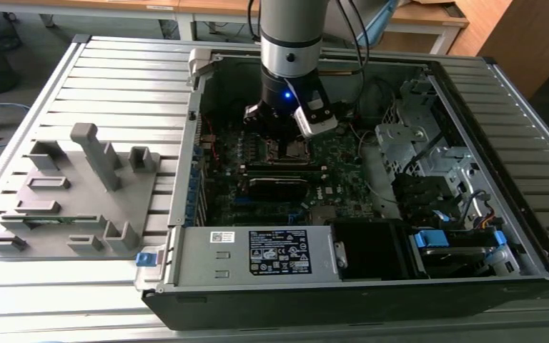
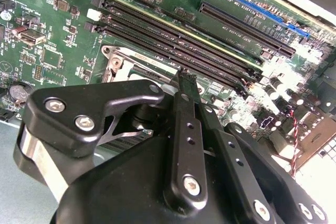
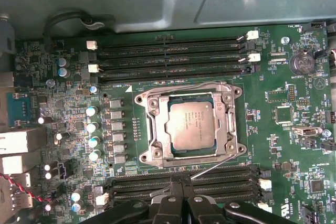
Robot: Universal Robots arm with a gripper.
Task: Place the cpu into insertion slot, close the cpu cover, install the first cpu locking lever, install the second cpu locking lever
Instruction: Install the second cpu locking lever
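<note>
The cpu (image 3: 191, 125) lies flat in the insertion slot (image 3: 237, 92), its dull metal top showing through the window of the cpu cover (image 3: 159, 129), which lies down around it. One thin wire lever (image 3: 212, 165) slants loose off the socket's edge toward my gripper. Another wire lever (image 3: 184, 88) runs along the opposite edge. My gripper (image 3: 181, 199) hangs just beside the socket over a bank of memory slots, fingers together and holding nothing. In the second wrist view its fingertips (image 2: 185, 77) sit by the socket's corner (image 2: 123, 59). In the exterior view the gripper (image 1: 277, 132) hovers above the socket (image 1: 291, 150).
Long black memory slots (image 3: 173, 56) flank the socket on two sides, and a row of capacitors (image 3: 93, 129) stands close by. The open computer case's walls (image 1: 198, 143), drive cage (image 1: 427, 150) and power supply (image 1: 274, 250) box in the board. A grey fixture tray (image 1: 74, 193) lies at the exterior view's left.
</note>
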